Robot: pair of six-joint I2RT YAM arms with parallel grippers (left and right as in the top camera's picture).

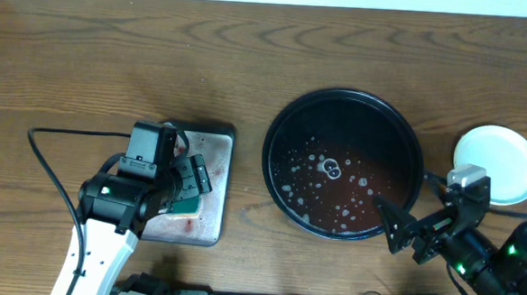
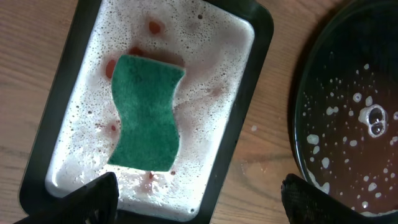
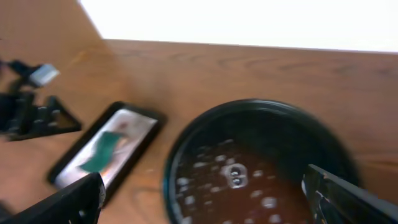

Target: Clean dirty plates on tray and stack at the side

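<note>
Black tray at mid-counter, bare of plates, awash inside with white suds and reddish-brown water. Plates off the tray, set down well to its right on the counter; only a pale top one showing from overhead, so probably a stack, though impossible to count from here. Green sponge lying loose in the small white tray, left of the black tray, amid foam flecked with red. Left jaws spread wide just above that small tray, gripping nothing, the sponge untouched ahead of them. Right jaws likewise parted and empty, poised high above the black tray's lower right rim, between it and the plates; wrist view on that side blurred.

Judged from this: washing and stacking seemingly finished, with little left but pulling both arms clear. Main hazard on the right, should the jaws sink to the raised rim: a careless swing nudging the tray and slopping dirty water over the wood, or sweeping back into the plates and sliding them off their pile. Lesser hazard on the left: a downward drift onto the sponge, squeezing red-stained foam over the small tray's low rim and onto the counter.
</note>
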